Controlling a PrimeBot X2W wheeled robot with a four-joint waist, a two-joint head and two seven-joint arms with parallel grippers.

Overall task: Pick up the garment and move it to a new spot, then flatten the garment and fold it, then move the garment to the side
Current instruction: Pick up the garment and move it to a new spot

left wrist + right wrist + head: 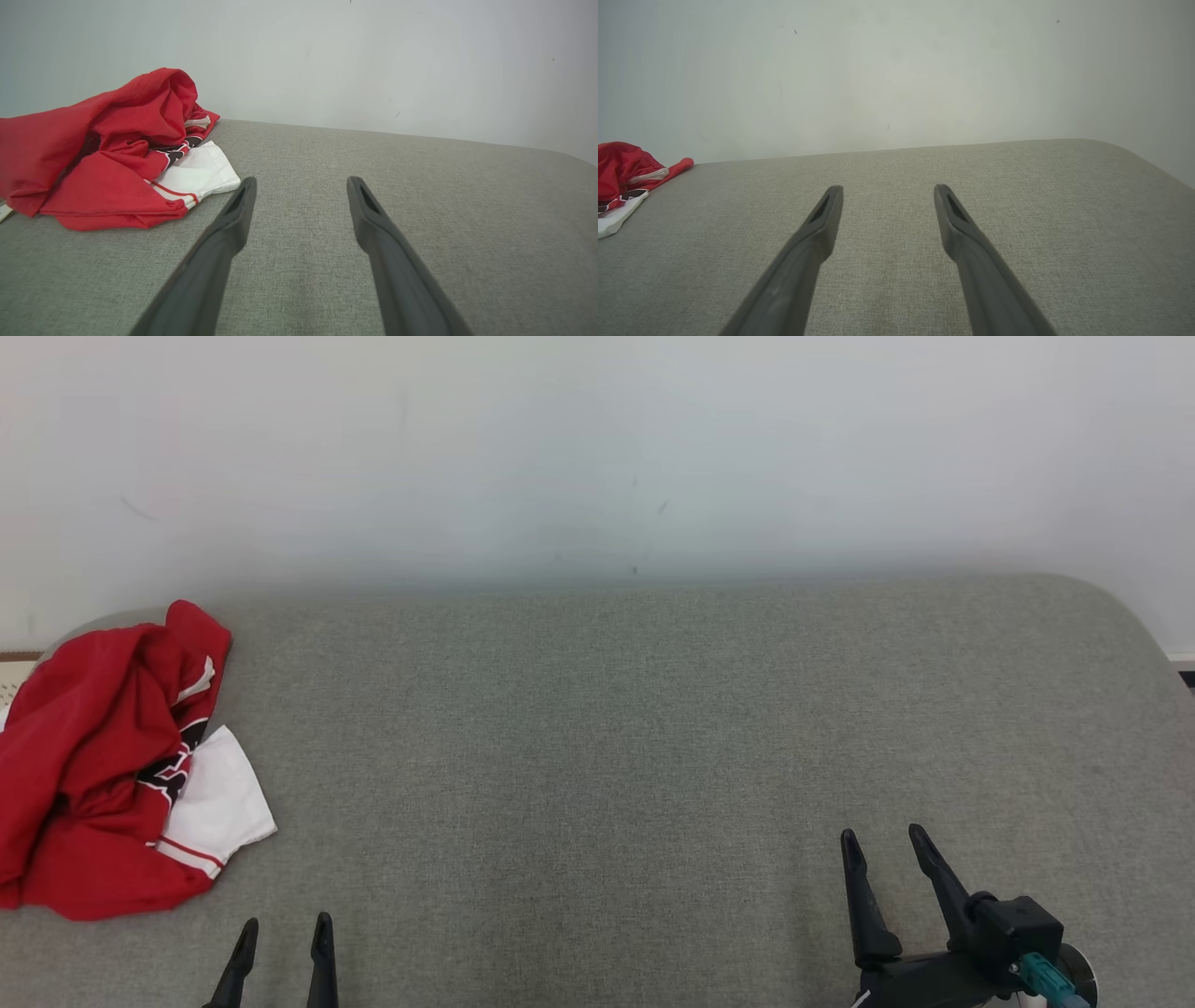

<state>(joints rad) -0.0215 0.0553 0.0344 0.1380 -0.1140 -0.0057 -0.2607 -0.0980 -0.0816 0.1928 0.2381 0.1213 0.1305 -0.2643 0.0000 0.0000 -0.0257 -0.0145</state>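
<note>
Reaching the crumpled red garment (93,775) at nine o'clock on the bench (653,728) calls for the left end effector (288,921), fingers apart and empty like the right end effector (882,833), pinching a raised fold

- Support: grey woven fabric pad (653,737), flat top, rounded corner at far right.
- Lying on it: one red garment (93,775), crumpled in a heap at the pad's left edge.
- White panel (219,803) with a red stripe sticks out of the heap toward the pad's middle, flat on the fabric.
- Black-and-white print shows between the folds.
</note>
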